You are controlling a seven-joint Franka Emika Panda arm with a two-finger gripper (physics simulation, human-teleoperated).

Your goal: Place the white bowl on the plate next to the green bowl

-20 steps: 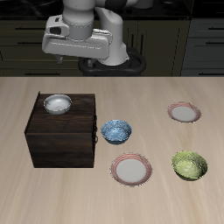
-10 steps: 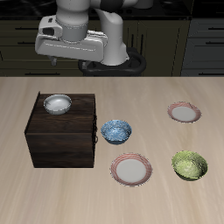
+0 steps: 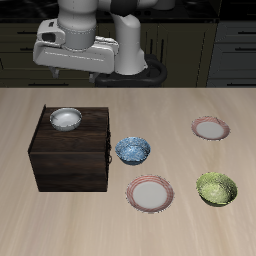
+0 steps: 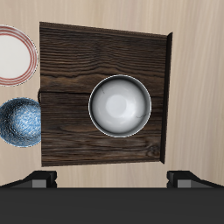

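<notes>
One arm holds its end effector (image 3: 72, 72) high above the white bowl (image 3: 66, 119).

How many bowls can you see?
3. The white bowl sits on top of the dark wooden cabinet. The blue bowl is on the table beside the cabinet. The green bowl is near the table's front edge, beside a plate.

White-grey white bowl (image 3: 66, 119) with a pale shiny rim on a dark brown wood-grain box (image 3: 71, 150). Blue patterned bowl (image 3: 132, 150). Plate (image 3: 151, 193): white centre, pinkish-red rim. Mottled yellow-green green bowl (image 3: 217, 188). Light tan table (image 3: 180, 110).
</notes>
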